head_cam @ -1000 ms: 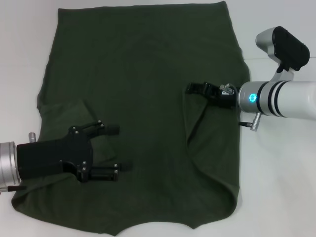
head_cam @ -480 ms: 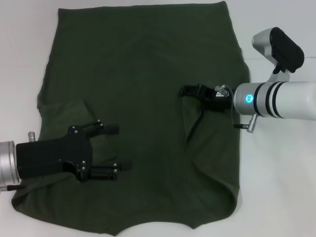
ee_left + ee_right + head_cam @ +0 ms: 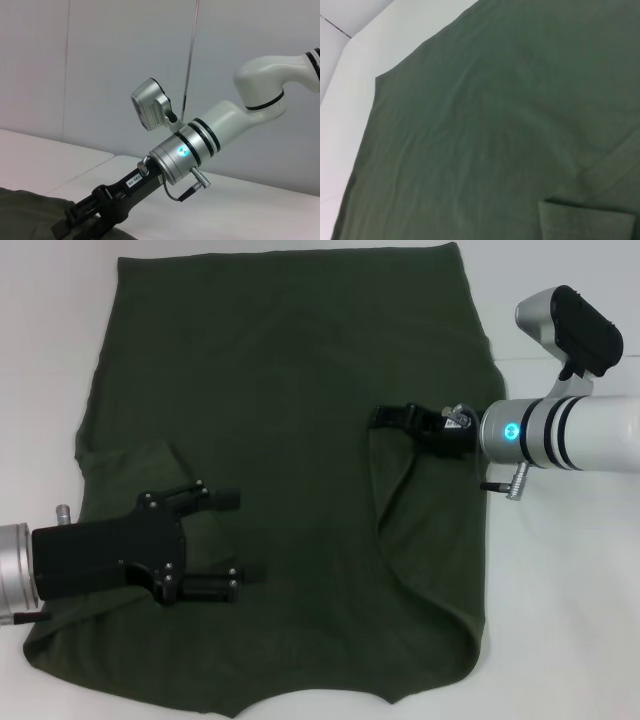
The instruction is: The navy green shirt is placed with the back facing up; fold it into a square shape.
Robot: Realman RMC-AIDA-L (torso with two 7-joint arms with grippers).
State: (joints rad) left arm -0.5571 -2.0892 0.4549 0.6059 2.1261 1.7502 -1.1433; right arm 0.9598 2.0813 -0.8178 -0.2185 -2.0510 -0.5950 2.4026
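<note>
Folding sleeves inward on the large dark olive-green soft fabric shirt (image 3: 290,440): left gripper (image 3: 236,537) released; right gripper (image 3: 385,420) open. Next, laying right sleeve flat.

Almost nothing can be read here. In the left wrist view, a small white label (image 3: 131,181) sits on the dark neck of the right arm, just below its silver ring, lower middle of the frame; it carries a short row of dark characters, too small to make out. The shirt (image 3: 290,440) shows its plain back, with no lettering in any view.
</note>
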